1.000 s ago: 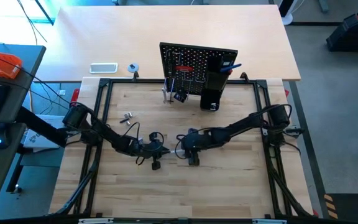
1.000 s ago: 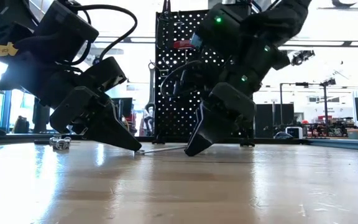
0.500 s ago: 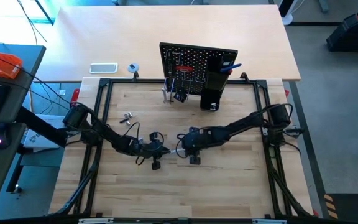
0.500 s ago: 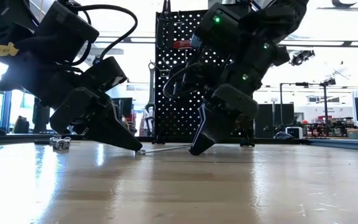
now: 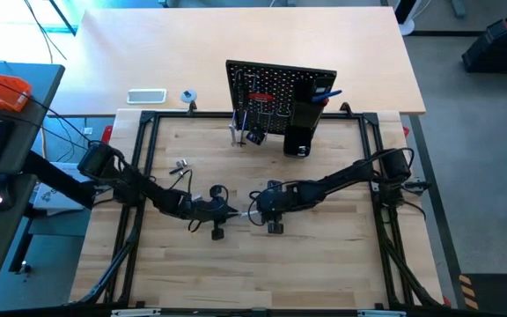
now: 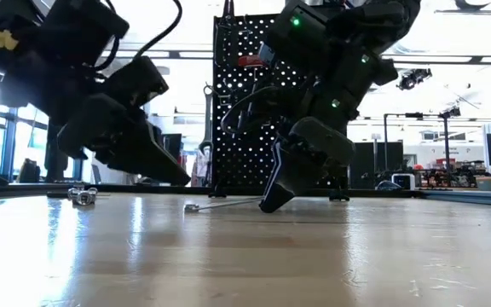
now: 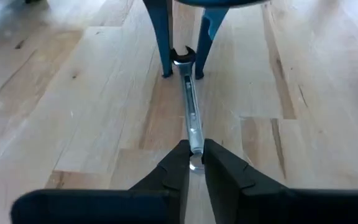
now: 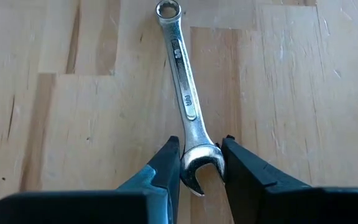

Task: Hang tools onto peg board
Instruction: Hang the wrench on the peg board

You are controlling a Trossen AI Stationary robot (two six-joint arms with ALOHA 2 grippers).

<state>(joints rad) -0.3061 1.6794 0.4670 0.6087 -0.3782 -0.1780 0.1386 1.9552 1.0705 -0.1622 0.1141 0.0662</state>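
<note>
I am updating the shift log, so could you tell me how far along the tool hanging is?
Done: several tools hang on the peg board. In hand: the right gripper has its fingers closed on the silver wrench on the table. The left gripper is raised. Left: the wrench and a small tool.

I logged the wrench (image 8: 185, 99) as bright polished metal, glossy; the table (image 8: 303, 93) under it as pale smooth wood planks with satin sheen; the fingers (image 8: 247, 171) beside the wrench as matt black plastic.
</note>
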